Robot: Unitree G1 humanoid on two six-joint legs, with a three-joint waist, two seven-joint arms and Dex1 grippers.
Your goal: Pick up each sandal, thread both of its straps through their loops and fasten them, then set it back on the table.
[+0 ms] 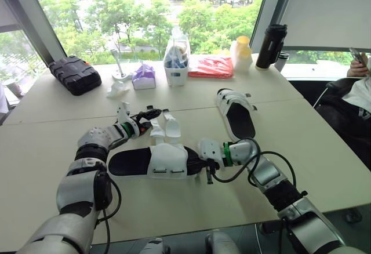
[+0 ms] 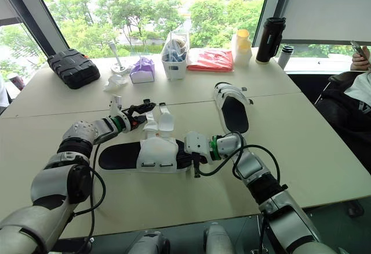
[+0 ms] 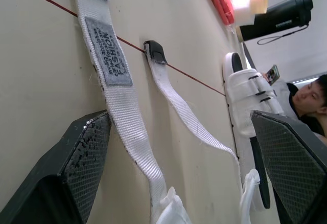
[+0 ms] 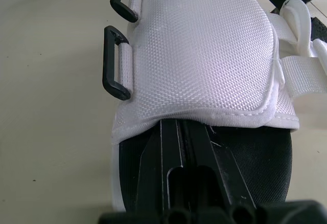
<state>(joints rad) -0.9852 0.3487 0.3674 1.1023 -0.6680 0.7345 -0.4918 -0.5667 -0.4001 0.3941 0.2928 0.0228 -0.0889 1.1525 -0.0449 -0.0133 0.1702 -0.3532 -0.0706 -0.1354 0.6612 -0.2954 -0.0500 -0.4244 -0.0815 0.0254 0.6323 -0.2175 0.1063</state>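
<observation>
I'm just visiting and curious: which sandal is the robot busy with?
On the big beige table, look at the near edge, between the robot's two arms. The sandal there lies crosswise with two white straps trailing loose behind it; the other sandal, farther back, shows no loose straps.

Black-soled white sandal (image 1: 156, 162) lying flat, both straps (image 1: 172, 129) undone, second sandal (image 1: 236, 115) fastened behind it

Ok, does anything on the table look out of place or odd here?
Only the near sandal: both its white straps lie splayed flat on the table, unthreaded, and its two black loops are empty. The far sandal looks fastened, though it lies at an angle to the first. Nothing looks spilled or damaged.
</observation>
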